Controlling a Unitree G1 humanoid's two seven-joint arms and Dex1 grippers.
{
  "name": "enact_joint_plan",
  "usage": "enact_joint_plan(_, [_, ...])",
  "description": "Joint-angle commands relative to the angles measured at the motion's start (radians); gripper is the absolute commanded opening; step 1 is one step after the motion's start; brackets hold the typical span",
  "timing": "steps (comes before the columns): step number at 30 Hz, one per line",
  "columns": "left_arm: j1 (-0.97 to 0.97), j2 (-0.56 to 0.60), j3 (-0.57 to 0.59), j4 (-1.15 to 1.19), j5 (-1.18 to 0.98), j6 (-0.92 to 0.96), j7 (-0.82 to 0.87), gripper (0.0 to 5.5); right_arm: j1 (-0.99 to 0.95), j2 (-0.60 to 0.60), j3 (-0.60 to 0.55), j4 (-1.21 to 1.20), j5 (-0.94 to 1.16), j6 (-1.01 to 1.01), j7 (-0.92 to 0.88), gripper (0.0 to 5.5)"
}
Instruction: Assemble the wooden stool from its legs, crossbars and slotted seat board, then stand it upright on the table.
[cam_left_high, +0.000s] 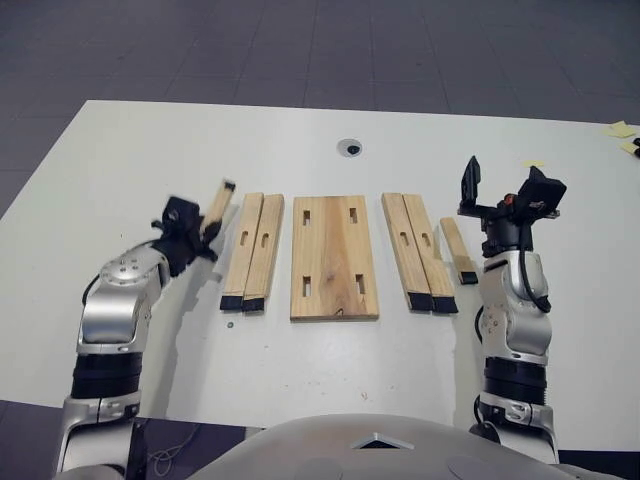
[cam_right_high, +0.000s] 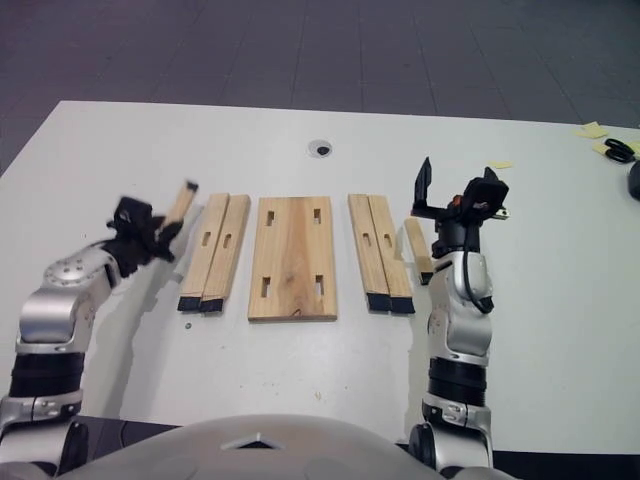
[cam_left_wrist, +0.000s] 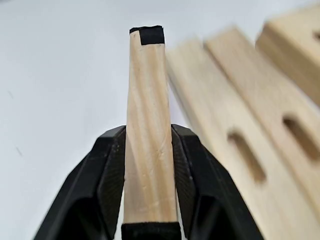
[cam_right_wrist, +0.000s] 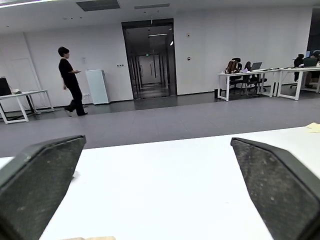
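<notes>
Nearest the robot's edge of the white worktop (cam_left_high: 150, 150), you have a small dark speck (cam_left_high: 230, 324) lying just in front of the left pair of legs (cam_left_high: 252, 250). These two slotted legs lie flat and touching side by side, black-capped ends toward the robot. Just to their right lies the seat board (cam_left_high: 334, 256), flat in the middle of the worktop, with its four slots facing up. On its other side, the right pair of legs (cam_left_high: 418, 250) lies the same way, also touching, slightly slanted, black caps near. Just right of that pair, a short crossbar (cam_left_high: 458, 250) lies flat on the worktop.

Your left pincer (cam_left_wrist: 148, 131) is clamped on the other crossbar (cam_left_wrist: 146, 90), one black pad on each side of the wood. That piece points away from the robot with a black cap at its far end, just left of the left pair of legs. You cannot tell whether the far end clears the worktop.

Your right pincer (cam_left_high: 507, 188) stands raised over the right side, just beyond the lying crossbar, with its fingers (cam_right_wrist: 45, 175) spread wide and nothing between them.

Farther back, a small round black fitting (cam_left_high: 349, 148) sits in the worktop beyond the seat board, and yellow paper notes (cam_left_high: 622, 129) lie at the far right corner.
</notes>
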Motion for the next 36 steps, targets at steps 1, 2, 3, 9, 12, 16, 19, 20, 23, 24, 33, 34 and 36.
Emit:
enact_joint_plan(1, [-0.208, -0.049, -0.001, -0.049, -0.076, -0.085, -0.049, 1.28, -0.104, 0.046, -0.051, -0.152, 0.523, 0.273, 0.082, 5.4])
enact_joint_plan(2, [-0.232, -0.066, -0.031, -0.061, -0.102, -0.091, -0.088, 1.28, -0.117, 0.047, -0.047, -0.181, 0.634, 0.324, 0.105, 5.4])
enact_joint_plan(3, [-0.254, -0.093, -0.062, -0.07, -0.135, -0.09, -0.129, 1.28, -0.126, 0.05, -0.035, -0.204, 0.722, 0.364, 0.118, 5.4])
enact_joint_plan(9, [-0.269, -0.171, -0.192, -0.117, -0.2, -0.077, -0.237, 1.28, -0.171, 0.066, 0.029, -0.227, 0.942, 0.475, 0.111, 5.4])
enact_joint_plan(12, [-0.252, -0.176, -0.234, -0.172, -0.234, -0.049, -0.281, 1.28, -0.17, 0.055, 0.06, -0.24, 0.974, 0.506, 0.114, 5.4])
enact_joint_plan(16, [-0.24, -0.165, -0.265, -0.2, -0.23, -0.039, -0.307, 1.28, -0.169, 0.059, 0.081, -0.228, 0.959, 0.508, 0.093, 5.4])
enact_joint_plan(19, [-0.231, -0.155, -0.284, -0.206, -0.204, -0.055, -0.317, 1.28, -0.176, 0.072, 0.081, -0.215, 0.964, 0.499, 0.059, 4.95])
enact_joint_plan(20, [-0.231, -0.149, -0.293, -0.204, -0.183, -0.072, -0.317, 1.28, -0.177, 0.073, 0.077, -0.216, 0.968, 0.497, 0.046, 4.82])
enact_joint_plan(23, [-0.238, -0.143, -0.294, -0.196, -0.14, -0.113, -0.303, 1.28, -0.176, 0.077, 0.064, -0.233, 0.994, 0.495, -0.006, 4.4])
enact_joint_plan(24, [-0.24, -0.145, -0.295, -0.197, -0.133, -0.119, -0.302, 1.28, -0.174, 0.077, 0.063, -0.238, 1.001, 0.496, -0.024, 4.21])
enact_joint_plan(33, [-0.229, -0.124, -0.345, -0.205, -0.064, -0.175, -0.32, 1.28, -0.134, 0.068, 0.088, -0.262, 1.024, 0.518, -0.146, 2.66])
enact_joint_plan(34, [-0.227, -0.114, -0.356, -0.202, -0.045, -0.192, -0.326, 1.28, -0.132, 0.066, 0.091, -0.264, 1.02, 0.519, -0.15, 2.55])
enact_joint_plan(36, [-0.223, -0.108, -0.368, -0.201, -0.022, -0.212, -0.333, 1.28, -0.132, 0.06, 0.095, -0.265, 1.012, 0.519, -0.153, 2.25])
